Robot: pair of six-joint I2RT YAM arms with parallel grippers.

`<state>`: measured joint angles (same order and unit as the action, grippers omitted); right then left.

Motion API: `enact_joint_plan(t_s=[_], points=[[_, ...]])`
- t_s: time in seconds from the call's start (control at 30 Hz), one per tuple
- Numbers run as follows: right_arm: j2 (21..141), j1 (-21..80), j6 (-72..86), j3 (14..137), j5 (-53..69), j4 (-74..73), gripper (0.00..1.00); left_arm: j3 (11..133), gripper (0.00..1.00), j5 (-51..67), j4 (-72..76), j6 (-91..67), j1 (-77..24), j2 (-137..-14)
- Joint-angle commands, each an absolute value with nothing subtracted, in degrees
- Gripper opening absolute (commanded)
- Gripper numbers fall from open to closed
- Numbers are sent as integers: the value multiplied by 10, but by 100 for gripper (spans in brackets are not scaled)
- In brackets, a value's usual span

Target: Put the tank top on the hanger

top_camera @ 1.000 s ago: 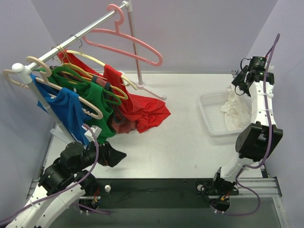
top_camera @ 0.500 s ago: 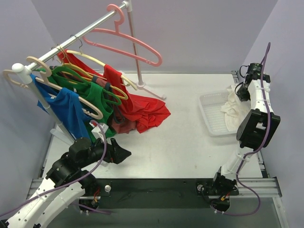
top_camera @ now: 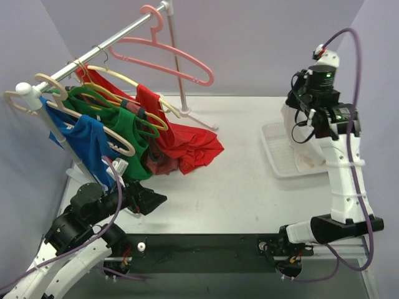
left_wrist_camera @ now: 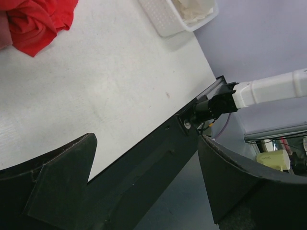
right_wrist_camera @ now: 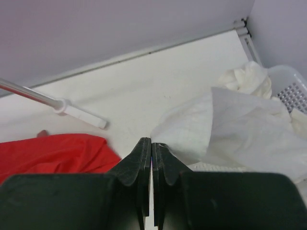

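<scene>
Nearest to us, the left gripper hangs well above the white table with its jaws spread wide and nothing between them; the tank top is well away from it, on the far side of the table. On our right side, the right gripper is held above the white basket, its jaws pressed flat together. We judge that they pinch a fold of the tank top, which spills out just to the right of the fingertips and trails down into the basket. We read the cloth as thin, light and limp: it will sag, bunch and swing rather than keep any shape, and a single pinch leaves the rest dangling. We would want a hold at a shoulder strap or the neck edge, so the opening can be spread. Farther back, red garments droop from the rail. At the rail's far end hangs the bare pink hanger, well apart from the tank top.
</scene>
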<state>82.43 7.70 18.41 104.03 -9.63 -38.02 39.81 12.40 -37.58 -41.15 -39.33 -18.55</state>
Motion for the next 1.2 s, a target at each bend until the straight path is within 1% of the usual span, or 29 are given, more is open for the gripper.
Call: enact_joint_plan(t_s=[0.0,0.07,0.1,0.13,0.2,0.23,0.27,0.3,0.33,0.37,0.4,0.43,0.47,0.53,0.57,0.63,0.67,0.7,0.8,0.87,0.97,1.07,1.17], points=[[758,109,147,1099,-131,-435,0,432,97,126,-397,-421,-396,-166],[743,147,112,1134,-127,-441,0,432,97,126,-396,-424,-396,-162],[741,197,99,1150,-131,-443,0,433,97,126,-395,-424,-396,-162],[743,221,86,1166,-137,-445,0,435,97,125,-394,-424,-396,-161],[750,271,55,1229,-146,-446,0,438,97,123,-391,-422,-396,-166],[765,316,46,1252,-150,-446,0,444,97,123,-390,-421,-396,-170],[774,344,37,1308,-154,-446,0,446,97,124,-388,-419,-396,-177],[786,367,17,1336,-156,-446,0,450,97,124,-388,-416,-396,-181],[809,420,6,1366,-173,-445,0,453,97,125,-389,-414,-396,-185],[819,445,5,1388,-181,-433,0,459,97,125,-388,-412,-396,-192],[828,469,-30,1417,-192,-424,0,461,97,125,-389,-409,-396,-196],[833,498,-42,1421,-203,-409,0,463,97,125,-390,-407,-396,-199],[833,547,-59,1419,-225,-366,0,468,97,124,-394,-406,-396,-203],[831,601,-111,1405,-251,-317,0,471,97,122,-397,-402,-396,-205],[833,644,-126,1404,-272,-265,0,472,97,120,-402,-401,-396,-205],[842,684,-183,1418,-290,-213,0,475,97,120,-407,-401,-396,-204],[847,708,-205,1425,-296,-159,0,474,97,119,-410,-401,-396,-202],[852,748,-234,1433,-311,-130,0,474,97,119,-412,-401,-396,-203],[882,818,-329,1476,-323,-34,0,474,97,120,-417,-401,-396,-203],[893,835,-354,1484,-320,23,0,474,97,120,-419,-402,-396,-203],[889,839,-331,1483,-298,54,0,474,97,120,-420,-402,-396,-205],[889,839,-332,1477,-294,64,0,473,97,120,-422,-402,-396,-204],[892,831,-364,1455,-330,53,0,474,97,118,-422,-402,-396,-205]])
